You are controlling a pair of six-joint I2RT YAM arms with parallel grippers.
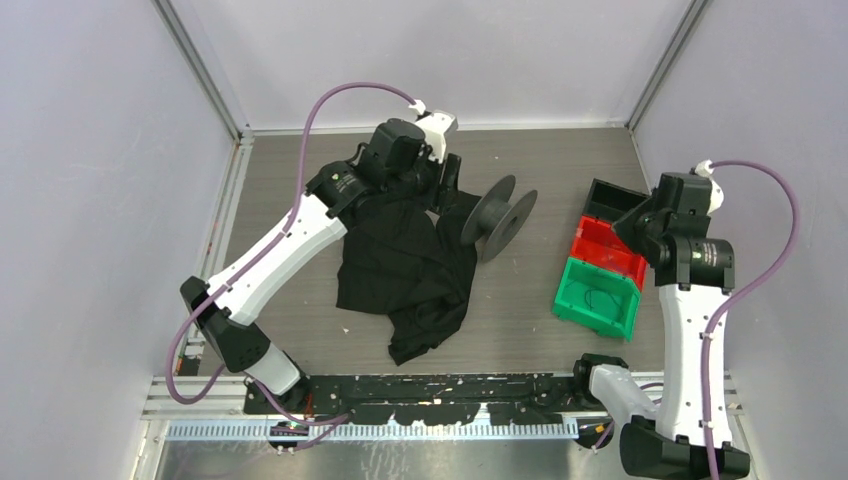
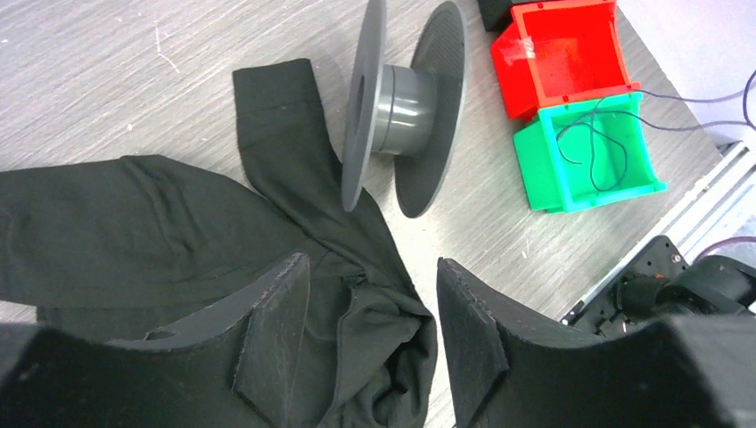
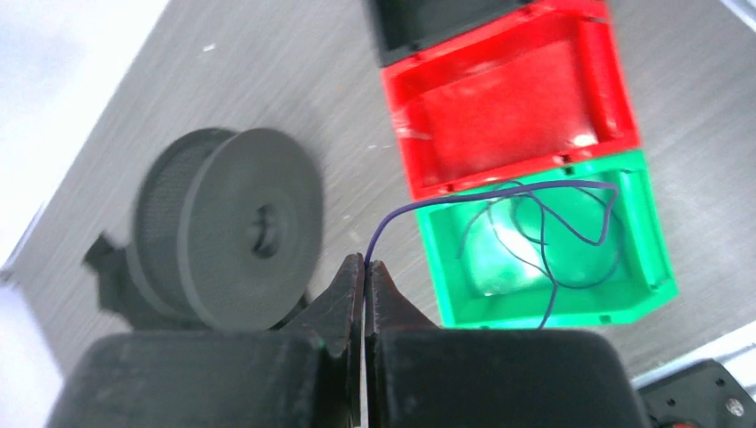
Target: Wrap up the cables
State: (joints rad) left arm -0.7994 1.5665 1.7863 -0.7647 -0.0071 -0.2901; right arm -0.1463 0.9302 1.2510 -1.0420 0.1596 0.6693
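The cable is a very thin purple wire. Most of it lies coiled in the green bin, and it also shows there in the top view and the left wrist view. My right gripper is shut on one end of the wire and holds it above the table between the bin and the grey spool. In the top view the right gripper hangs over the bins. My left gripper is open and empty above the black cloth, just beside the spool.
A red bin and a black bin stand in a row behind the green bin at the right. The black cloth lies spread over the table's middle, touching the spool. White walls close in the table.
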